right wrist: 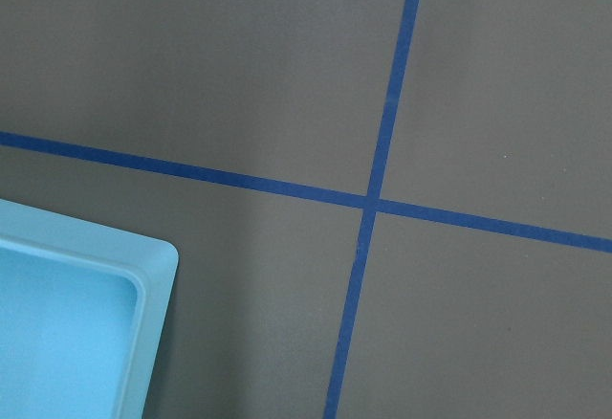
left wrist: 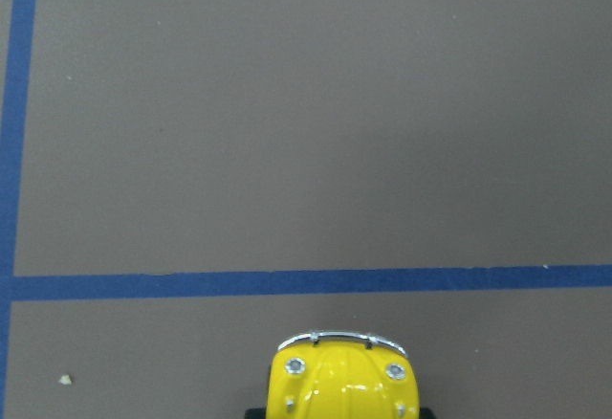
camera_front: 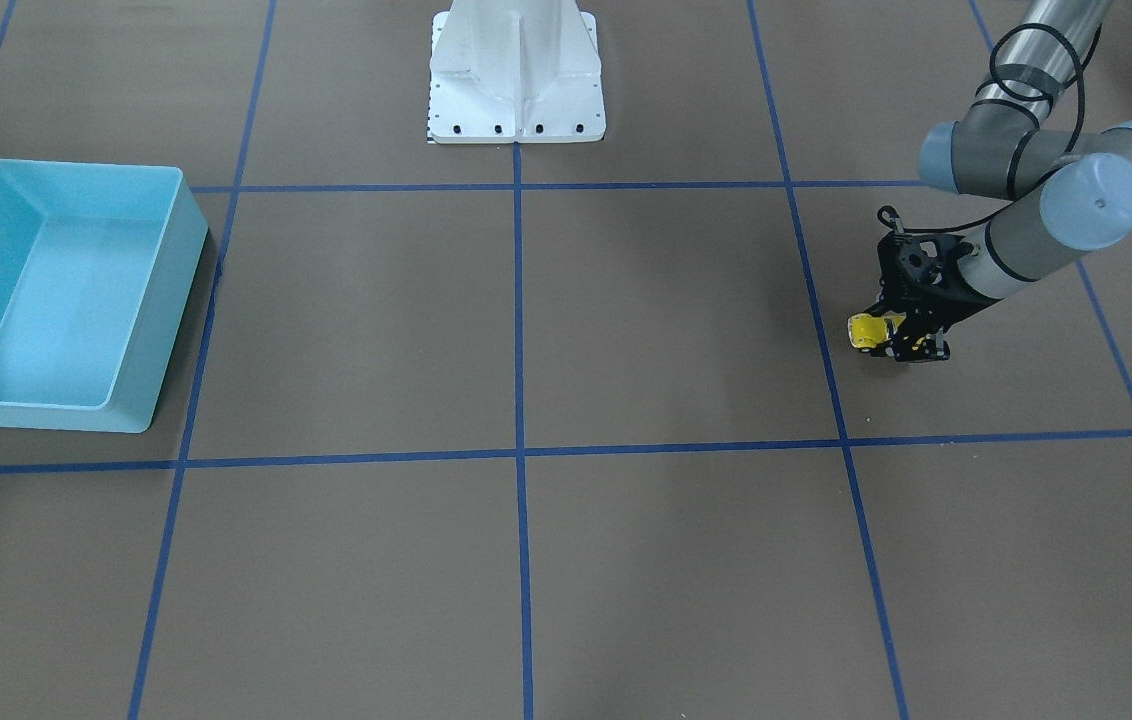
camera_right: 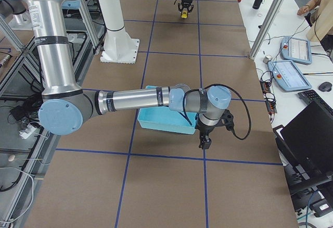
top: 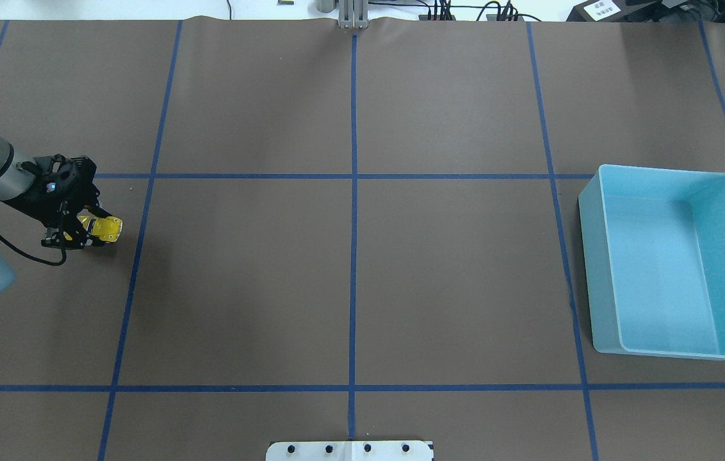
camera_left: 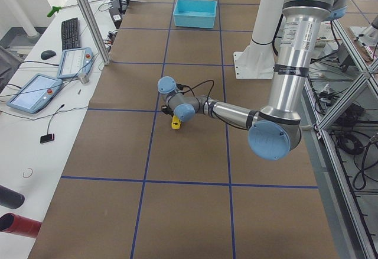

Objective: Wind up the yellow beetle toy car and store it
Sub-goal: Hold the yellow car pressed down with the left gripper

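Note:
The yellow beetle toy car (top: 107, 229) is tiny, bright yellow and rounded. It sits low at the brown table on the robot's left side, between the fingers of my left gripper (top: 88, 232), which is shut on it. In the front-facing view the car (camera_front: 867, 332) pokes out of the black left gripper (camera_front: 898, 343). The left wrist view shows the car's nose (left wrist: 342, 381) at the bottom edge. My right gripper (camera_right: 204, 142) hangs just beside the light blue bin (camera_right: 161, 122); I cannot tell whether it is open or shut.
The light blue bin (top: 588, 256) is empty and stands at the table's right side; its corner shows in the right wrist view (right wrist: 153, 268). Blue tape lines (top: 353, 211) grid the brown table. The robot's white base (camera_front: 516, 90) stands at mid-table edge.

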Tool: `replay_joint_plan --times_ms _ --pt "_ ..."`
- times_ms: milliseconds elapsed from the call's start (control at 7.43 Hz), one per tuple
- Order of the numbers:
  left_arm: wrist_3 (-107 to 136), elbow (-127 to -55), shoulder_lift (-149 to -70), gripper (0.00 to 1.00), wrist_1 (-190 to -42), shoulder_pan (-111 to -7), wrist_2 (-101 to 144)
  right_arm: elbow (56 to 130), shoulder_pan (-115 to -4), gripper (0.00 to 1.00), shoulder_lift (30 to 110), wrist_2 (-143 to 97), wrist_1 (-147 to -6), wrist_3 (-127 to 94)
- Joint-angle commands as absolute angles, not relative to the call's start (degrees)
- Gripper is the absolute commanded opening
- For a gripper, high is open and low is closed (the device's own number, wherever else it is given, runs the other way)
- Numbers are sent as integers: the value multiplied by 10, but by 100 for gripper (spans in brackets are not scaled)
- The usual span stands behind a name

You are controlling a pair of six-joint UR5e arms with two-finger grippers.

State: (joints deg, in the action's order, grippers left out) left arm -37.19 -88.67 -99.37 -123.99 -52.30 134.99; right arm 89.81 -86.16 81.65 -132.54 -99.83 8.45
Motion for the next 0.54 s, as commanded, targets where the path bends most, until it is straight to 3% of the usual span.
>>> replay_joint_plan --times_ms 0,404 --pt "-369 -870 -994 0 -1268 -537 1368 901 -861 100 816 -1325 -998 84" --pt "-367 -854 -998 0 -1276 -539 1383 901 -861 100 811 -1325 -994 84"
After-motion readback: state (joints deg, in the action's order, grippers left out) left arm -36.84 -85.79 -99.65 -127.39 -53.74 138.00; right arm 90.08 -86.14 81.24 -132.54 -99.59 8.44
